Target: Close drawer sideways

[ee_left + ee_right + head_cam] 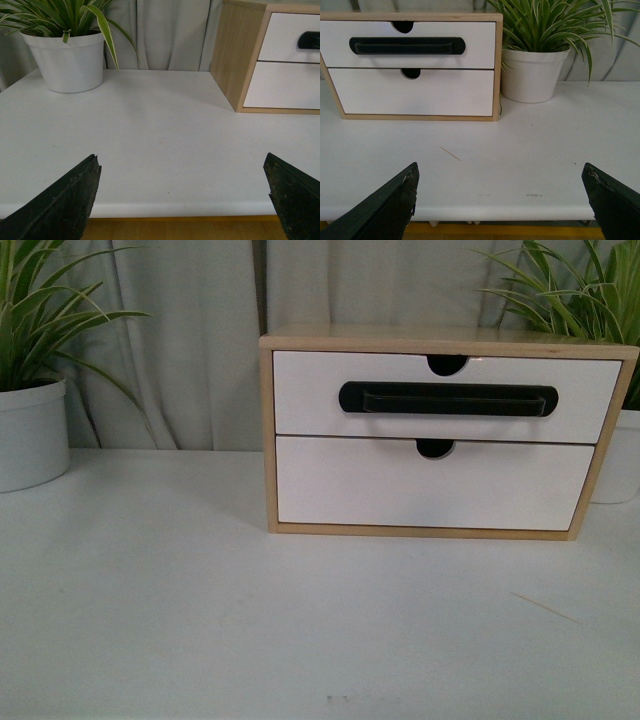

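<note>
The drawer [310,395] is the upper white front in the light wood cabinet [268,440]. It has a long black bar handle [447,399] and a semicircular notch [447,364] in its top edge. It looks about level with the cabinet frame. The drawer also shows in the right wrist view [480,45] and partly in the left wrist view [285,42]. Neither arm shows in the front view. My left gripper [181,162] is open and empty over the table's front edge, well short of the cabinet. My right gripper [500,167] is open and empty, also near the front edge.
A plain white drawer front [430,485] sits below. A white potted plant [30,435] stands at the left, and another pot [532,75] close to the cabinet's right side. A grey curtain hangs behind. A thin sliver [450,153] lies on the white table [200,620].
</note>
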